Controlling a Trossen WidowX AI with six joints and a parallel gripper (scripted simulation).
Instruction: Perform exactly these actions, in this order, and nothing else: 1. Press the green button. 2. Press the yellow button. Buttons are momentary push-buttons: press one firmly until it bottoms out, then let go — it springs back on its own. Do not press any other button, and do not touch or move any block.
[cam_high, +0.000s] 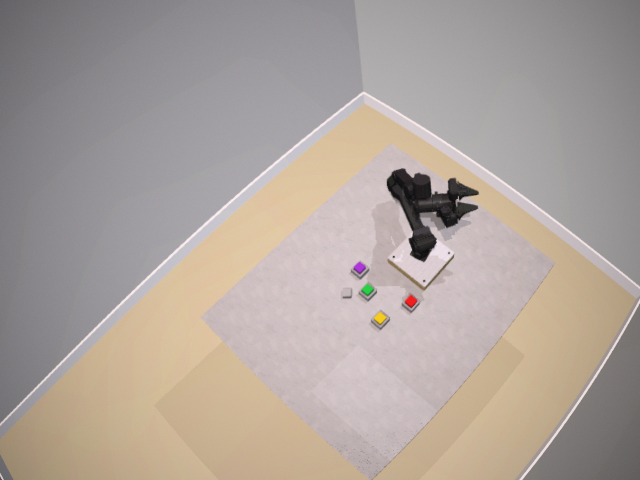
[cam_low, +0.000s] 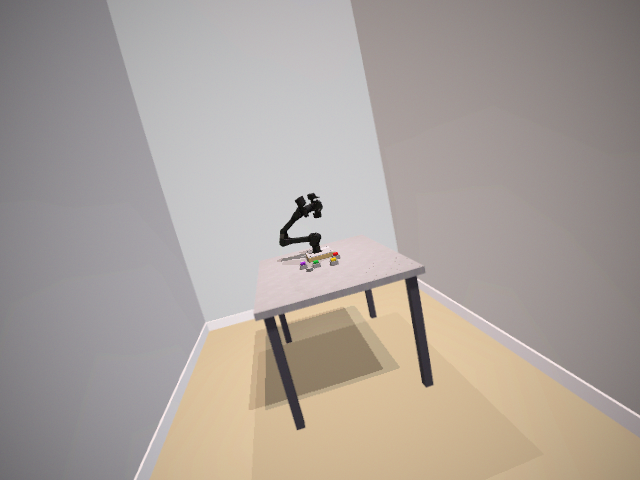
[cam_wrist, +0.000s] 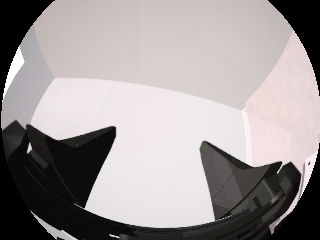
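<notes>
The green button (cam_high: 367, 289) (cam_low: 315, 262) sits on the table in front of the arm's base. The yellow button (cam_high: 379, 318) (cam_low: 333, 259) lies nearer the table's front, beside the red one. My gripper (cam_high: 476, 199) (cam_low: 307, 196) (cam_wrist: 159, 139) is open and empty. It is raised high above the table on the far side of the base, pointing away from the buttons. The wrist view shows only the two spread fingers against walls and ceiling; no button shows there.
A purple button (cam_high: 359, 268) (cam_low: 302, 263) and a red button (cam_high: 410, 301) (cam_low: 335, 253) stand near the green and yellow ones. A small grey block (cam_high: 346, 292) lies just left of the green button. The arm's white base plate (cam_high: 439, 262) is behind them on the table (cam_high: 279, 320) (cam_low: 361, 273).
</notes>
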